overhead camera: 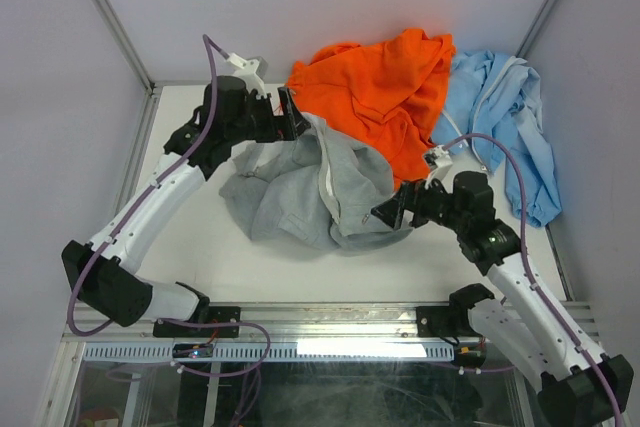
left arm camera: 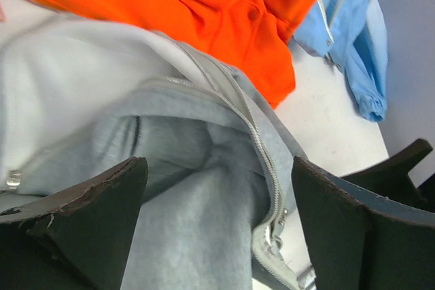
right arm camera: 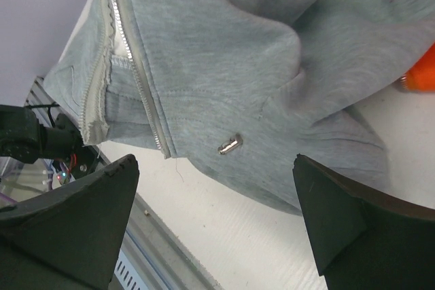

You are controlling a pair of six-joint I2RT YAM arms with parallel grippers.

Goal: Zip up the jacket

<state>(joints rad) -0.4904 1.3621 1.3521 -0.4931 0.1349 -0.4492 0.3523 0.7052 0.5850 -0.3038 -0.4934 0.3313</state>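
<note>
Your light heather-grey fleece hooded jacket [overhead camera: 300, 197] lies crumpled in a heap at the centre of the white table [overhead camera: 240, 267], its pale front zipper [overhead camera: 328, 187] twisted across the folds and not lying straight. The left gripper [overhead camera: 295, 117] sits at the heap's 11 o'clock edge and the right gripper [overhead camera: 383, 215] at its 4 o'clock edge. Both have their fingers spread wide and pinch nothing. The main risk is closing on a fold of loose fleece instead of a zipper edge, which would bunch the cloth further and bury the teeth. A small metal piece [right arm camera: 230, 145] lies on the fleece beside the zipper teeth in the right wrist view; you cannot tell whether it is the slider, so don't assume it is. The bright orange garment [overhead camera: 385, 87] at 12 o'clock touches the jacket, with the light blue jacket [overhead camera: 510, 117] at 2 o'clock. A careless left grasp could catch orange cloth and drag it along.
</note>
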